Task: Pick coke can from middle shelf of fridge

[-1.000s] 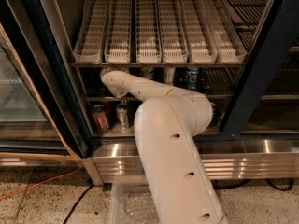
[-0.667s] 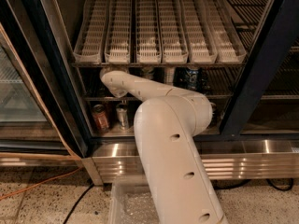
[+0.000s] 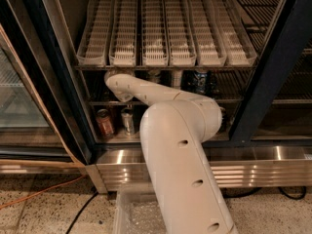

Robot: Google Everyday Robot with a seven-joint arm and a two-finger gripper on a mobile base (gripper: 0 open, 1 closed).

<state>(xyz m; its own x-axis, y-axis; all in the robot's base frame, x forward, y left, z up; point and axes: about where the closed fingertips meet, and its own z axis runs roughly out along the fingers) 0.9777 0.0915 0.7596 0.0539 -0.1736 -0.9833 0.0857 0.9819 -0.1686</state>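
Observation:
The fridge [image 3: 273,72] stands open in front of me, with black door frames and a ribbed steel base panel. My arm reaches in over the middle shelf [image 3: 229,101], a dark wire rack. My gripper [image 3: 113,78] is at the left end of that shelf, at the far end of the white forearm and mostly hidden behind the wrist. The coke can does not show; the arm covers the left part of the shelf.
White slotted plastic lanes [image 3: 165,28] fill the shelf above. A dark bottle [image 3: 200,81] and a pale container [image 3: 176,78] stand on the middle shelf to the right of the arm. On the fridge floor stand a dull orange-red can [image 3: 104,122] and a silver can [image 3: 127,121]. A glass door [image 3: 24,96] is at the left.

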